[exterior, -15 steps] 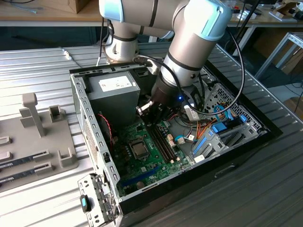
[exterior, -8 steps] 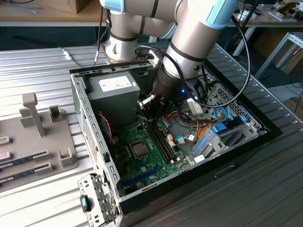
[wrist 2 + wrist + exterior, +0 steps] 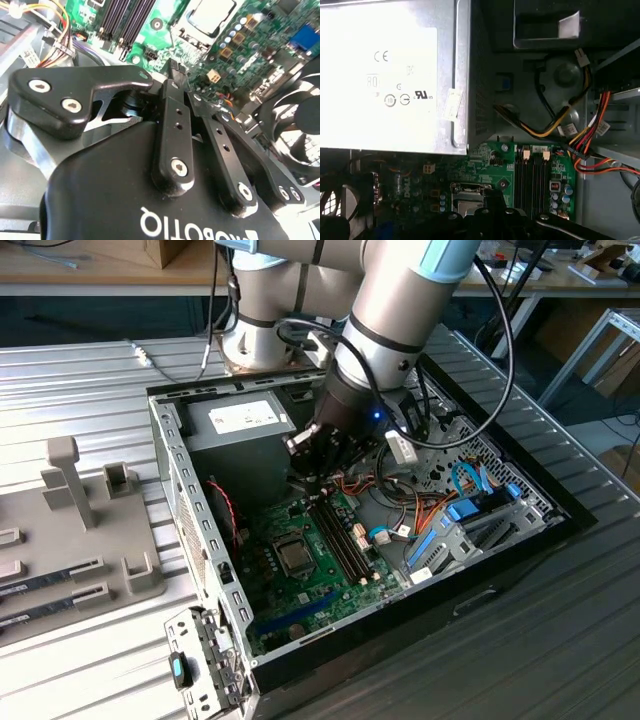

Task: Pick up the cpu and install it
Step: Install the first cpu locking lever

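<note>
Our pincer hangs narrow, fingers nearly together and gripping nothing, above the motherboard. Beyond it in the second wrist view, the cpu sits in its socket, silvery top up, apparently installed. The exterior view shows the open computer case on our bench; the first wrist view adds the power supply.

The work surface is a ribbed metal table, pale grey at the exterior view's left and darker at its right. A wooden bench runs along the far edge, with a cardboard box on it. Beyond the table, at the exterior view's right, stand white-legged desks over a dark floor. Lighting is uneven, with bright glare on the table at left and deep shadow inside the case.
</note>
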